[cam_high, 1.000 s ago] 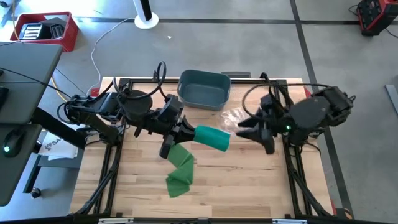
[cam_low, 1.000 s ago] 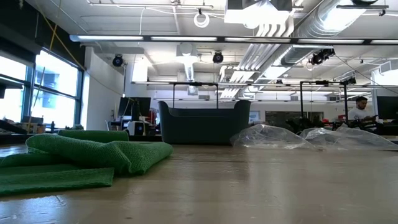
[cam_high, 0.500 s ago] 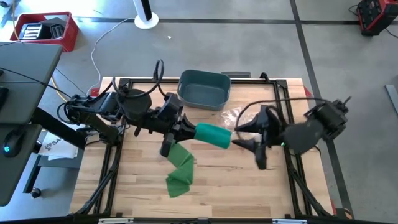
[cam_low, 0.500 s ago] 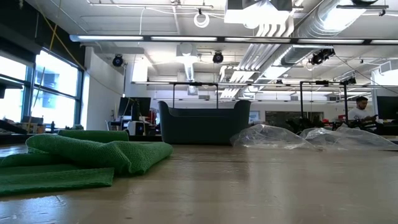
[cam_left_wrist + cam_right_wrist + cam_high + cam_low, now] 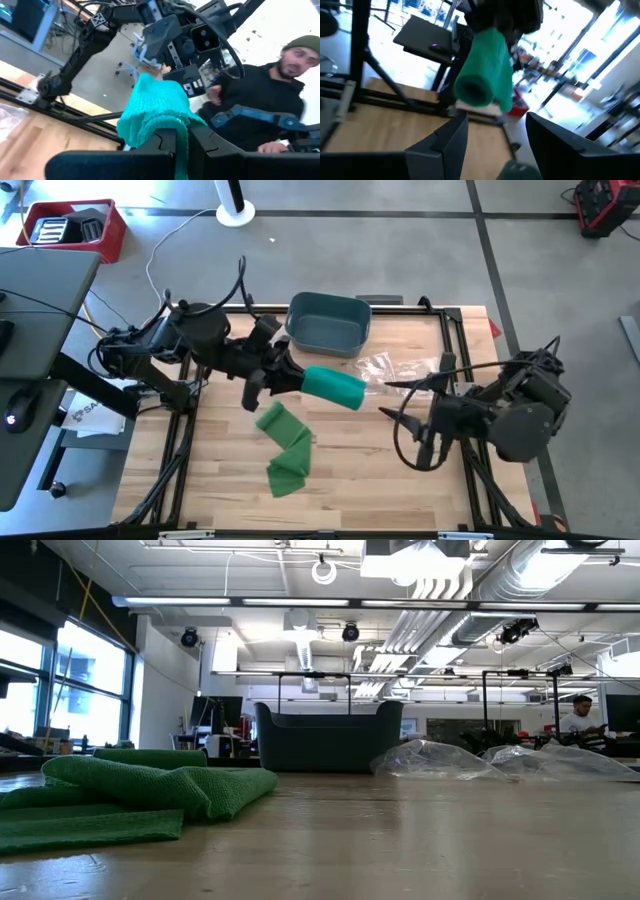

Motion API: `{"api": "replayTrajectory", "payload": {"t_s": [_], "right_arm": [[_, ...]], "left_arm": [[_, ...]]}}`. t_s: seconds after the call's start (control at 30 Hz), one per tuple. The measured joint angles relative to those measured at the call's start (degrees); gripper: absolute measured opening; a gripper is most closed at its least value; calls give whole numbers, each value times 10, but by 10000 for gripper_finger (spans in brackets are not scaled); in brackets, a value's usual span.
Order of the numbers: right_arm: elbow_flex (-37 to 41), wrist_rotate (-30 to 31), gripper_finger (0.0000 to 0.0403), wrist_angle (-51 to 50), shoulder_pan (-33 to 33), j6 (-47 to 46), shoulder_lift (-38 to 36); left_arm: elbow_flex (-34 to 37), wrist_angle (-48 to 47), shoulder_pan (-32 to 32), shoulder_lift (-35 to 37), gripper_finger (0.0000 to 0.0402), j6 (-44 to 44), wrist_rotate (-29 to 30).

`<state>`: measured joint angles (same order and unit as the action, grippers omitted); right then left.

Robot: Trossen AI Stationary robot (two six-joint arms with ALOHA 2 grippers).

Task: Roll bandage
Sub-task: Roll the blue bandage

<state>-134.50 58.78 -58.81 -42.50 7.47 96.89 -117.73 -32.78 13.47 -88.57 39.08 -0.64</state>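
**Above the worktop's middle, the rolled bandage hangs in the left fingers**

Above the worktop (image 5: 400,480) centre, the left gripper (image 5: 285,377) has its fingers (image 5: 200,145) pinched tight on the green bandage (image 5: 333,387), which is held off the wood. A separate green cloth toward seven o'clock lies folded on the boards; the low view shows those folds resting flat at the near left.

At about four o'clock from the roll, well apart from it, the right gripper (image 5: 405,405) points toward it with fingers (image 5: 451,137) spread wide, holding nothing.

A grey bin (image 5: 328,323) sits at twelve o'clock on the worktop, with crumpled clear plastic (image 5: 395,367) just beside it toward four o'clock.
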Motion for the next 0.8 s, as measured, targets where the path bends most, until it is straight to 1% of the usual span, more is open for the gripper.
{"api": "replayTrajectory", "payload": {"t_s": [0.1, 0.2, 0.3, 0.4, 0.67, 0.73, 0.8], "right_arm": [[0, 4, 193, 55, 7, 85, 5], [0, -11, 193, 82, 14, 132, 9], [0, -21, 193, 83, 19, 141, 13], [0, -46, 193, 83, 20, 146, 15], [0, -38, 191, 90, 39, 192, 35], [0, -23, 181, 96, 42, 195, 39], [0, -20, 162, 97, 42, 206, 40]], "left_arm": [[0, -1, -6, 0, 5, 23, -22], [0, 0, -9, 0, 5, 34, -31], [0, 2, -11, 0, 5, 43, -34], [0, 1, -11, 0, 5, 44, -37], [0, 2, -11, -1, 5, 54, -38], [0, 6, -11, -1, 5, 54, -38], [0, 6, -11, -1, 5, 54, -38]]}}
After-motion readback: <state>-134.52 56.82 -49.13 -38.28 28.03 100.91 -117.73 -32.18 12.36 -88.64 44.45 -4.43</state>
